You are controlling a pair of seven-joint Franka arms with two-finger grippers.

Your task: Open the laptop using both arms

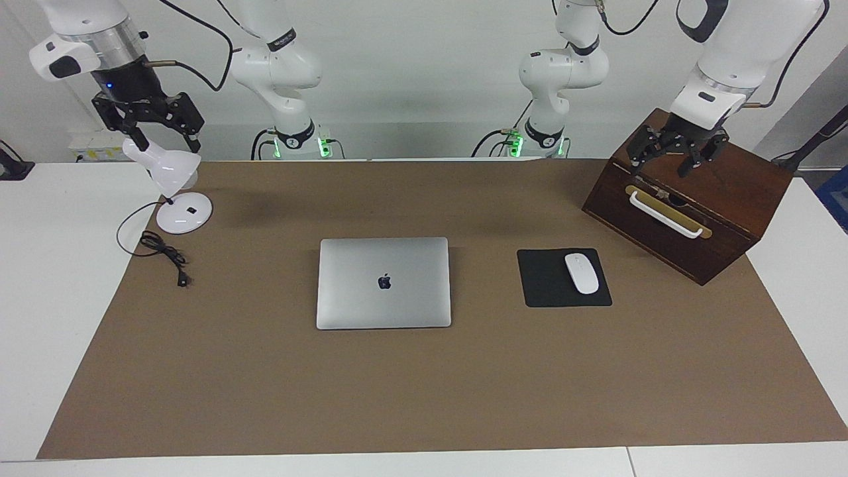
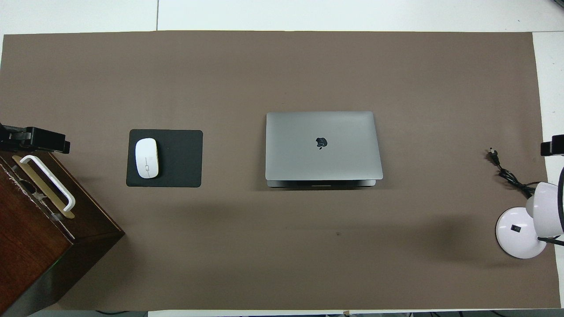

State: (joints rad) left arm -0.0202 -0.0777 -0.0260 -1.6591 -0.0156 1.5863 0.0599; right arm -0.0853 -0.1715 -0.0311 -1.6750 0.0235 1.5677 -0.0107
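The silver-grey laptop (image 1: 384,283) (image 2: 323,145) lies with its lid slightly open in the middle of the brown mat, its apple logo facing up. My left gripper (image 1: 662,165) (image 2: 33,138) hangs open in the air over the wooden box at the left arm's end of the table, holding nothing. Over the white desk lamp at the right arm's end, my right gripper (image 1: 165,142) (image 2: 553,145) is also raised, open and empty. Both grippers are well away from the laptop.
A dark wooden box (image 1: 695,212) (image 2: 31,229) with a white handle stands at the left arm's end. A white mouse (image 1: 582,273) (image 2: 146,158) rests on a black mouse pad (image 1: 546,288) (image 2: 180,158) between box and laptop. The white desk lamp (image 1: 182,212) (image 2: 520,233) and its black cord (image 1: 162,255) sit at the right arm's end.
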